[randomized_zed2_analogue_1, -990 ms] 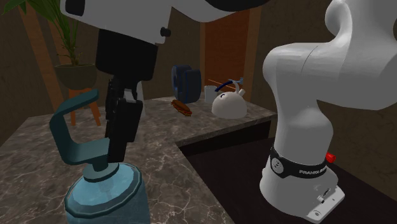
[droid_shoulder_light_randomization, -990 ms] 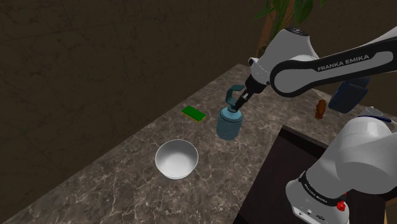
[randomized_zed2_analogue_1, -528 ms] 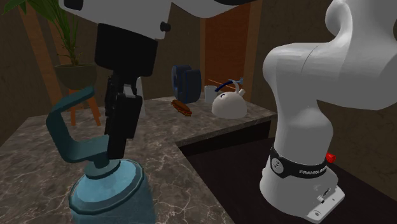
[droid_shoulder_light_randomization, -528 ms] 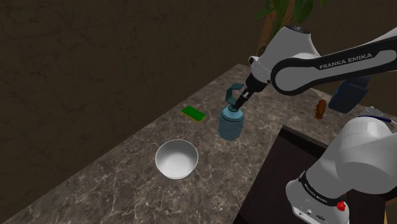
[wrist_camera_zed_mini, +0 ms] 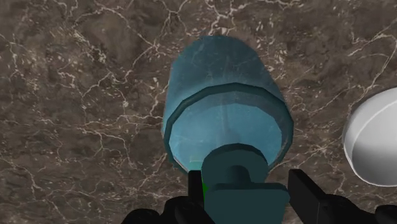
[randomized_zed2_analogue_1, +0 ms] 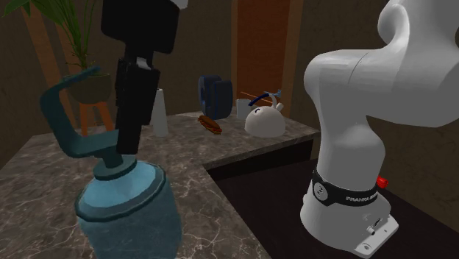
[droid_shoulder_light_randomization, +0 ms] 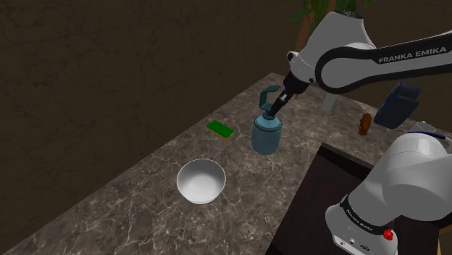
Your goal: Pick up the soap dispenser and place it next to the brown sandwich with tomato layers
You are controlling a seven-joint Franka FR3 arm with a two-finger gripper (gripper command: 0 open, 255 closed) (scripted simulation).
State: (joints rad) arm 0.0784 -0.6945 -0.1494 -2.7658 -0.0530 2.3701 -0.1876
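The black gripper is clamped on the pump neck of the teal soap dispenser, whose bottle hangs tilted below it over the marble counter, seemingly held clear so it can travel to the brown sandwich, well apart at the counter's far end

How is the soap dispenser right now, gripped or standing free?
Gripped: the gripper fingers clasp the soap dispenser by its pump head from both sides.

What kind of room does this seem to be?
Probably a home kitchen: a dark veined counter carries a white bowl, a white kettle and a brown sandwich, with a potted plant behind.
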